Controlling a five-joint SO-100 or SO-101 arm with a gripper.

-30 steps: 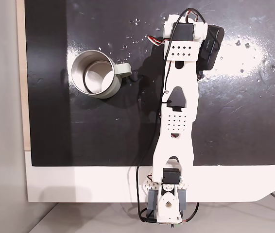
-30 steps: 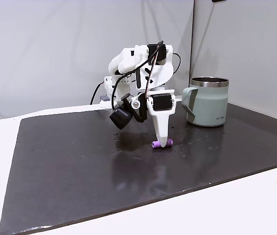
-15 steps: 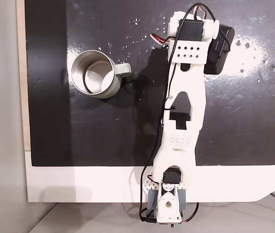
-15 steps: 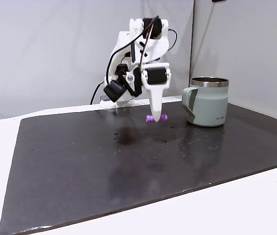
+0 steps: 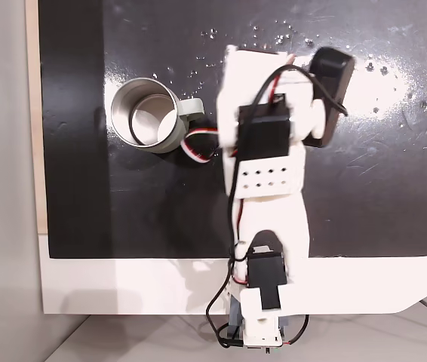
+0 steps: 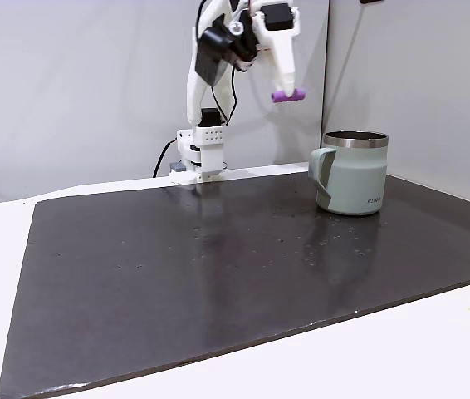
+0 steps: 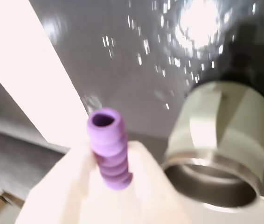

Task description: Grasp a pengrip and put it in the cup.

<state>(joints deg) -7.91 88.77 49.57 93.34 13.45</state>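
Pengrip (image 6: 289,96) hangs high above the black mat (image 6: 218,274), clamped crosswise between the tips of the gripper (image 6: 286,91) in the side fixed view, up at about 11 o'clock from the cup (image 6: 351,173) and well apart from it. In the wrist view the purple ribbed tube (image 7: 108,147) stands between the pale fingers (image 7: 150,191), its open end up, the cup (image 7: 218,140) at 3 o'clock. From above, the cup (image 5: 147,115) sits on the mat at 9 o'clock from the folded arm (image 5: 266,158), handle toward the arm. The white tabletop (image 6: 434,349) borders the mat.
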